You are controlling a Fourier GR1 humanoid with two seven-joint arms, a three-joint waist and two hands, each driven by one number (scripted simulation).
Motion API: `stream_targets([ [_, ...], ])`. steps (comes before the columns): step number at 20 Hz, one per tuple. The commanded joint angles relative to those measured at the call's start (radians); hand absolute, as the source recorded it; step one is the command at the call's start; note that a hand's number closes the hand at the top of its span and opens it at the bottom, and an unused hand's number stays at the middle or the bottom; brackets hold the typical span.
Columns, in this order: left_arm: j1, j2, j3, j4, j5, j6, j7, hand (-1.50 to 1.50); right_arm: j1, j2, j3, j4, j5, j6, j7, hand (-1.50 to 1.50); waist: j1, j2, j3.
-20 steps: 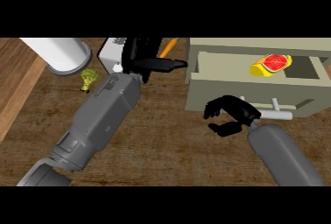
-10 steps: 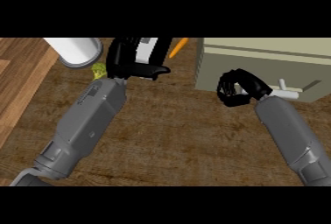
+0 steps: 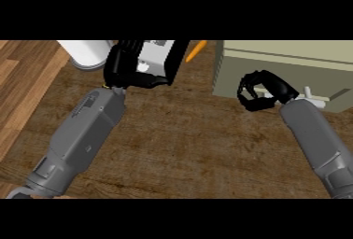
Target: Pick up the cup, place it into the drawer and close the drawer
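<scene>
Black fingers of the left robot hand [image 3: 134, 65] are by the white box [image 3: 157, 55] above the wooden table [image 3: 186, 135]. Beside the drawer [image 3: 289, 70], the right robot hand [image 3: 260, 91] is curling shut, holding nothing.

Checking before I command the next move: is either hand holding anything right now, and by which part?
Neither visibly. The right hand is curled against the drawer front, with nothing seen inside it. The left hand shows no object in it.

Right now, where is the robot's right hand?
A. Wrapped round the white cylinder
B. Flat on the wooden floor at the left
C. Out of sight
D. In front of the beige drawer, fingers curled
D: the right hand sits with curled fingers, holding nothing, against the front of the drawer, far from the white cylinder at the upper left.
</scene>
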Motion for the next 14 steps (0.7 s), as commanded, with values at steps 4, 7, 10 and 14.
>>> stream_targets([
  [4, 0.038, 0.02, -0.014, -0.023, -0.002, -0.046, 0.006, -1.5, -0.164, -0.127, -0.096, 0.033, -0.025, -0.042, 0.066, 1.5, 0.045, 0.023, -0.009],
  [7, 0.042, 0.025, -0.009, -0.033, 0.005, -0.056, 0.01, -1.5, -0.167, -0.143, -0.103, 0.019, -0.041, -0.007, 0.075, 1.5, 0.052, 0.022, -0.01],
  [10, 0.036, 0.027, -0.005, -0.039, 0.007, -0.056, 0.009, -1.5, -0.163, -0.149, -0.11, 0.002, -0.057, 0.009, 0.074, 1.5, 0.05, 0.024, -0.009],
  [14, 0.078, 0.017, -0.012, -0.039, 0.015, -0.079, 0.008, -1.5, -0.162, -0.173, -0.117, -0.018, -0.072, 0.042, 0.085, 1.5, 0.054, 0.025, -0.012],
])
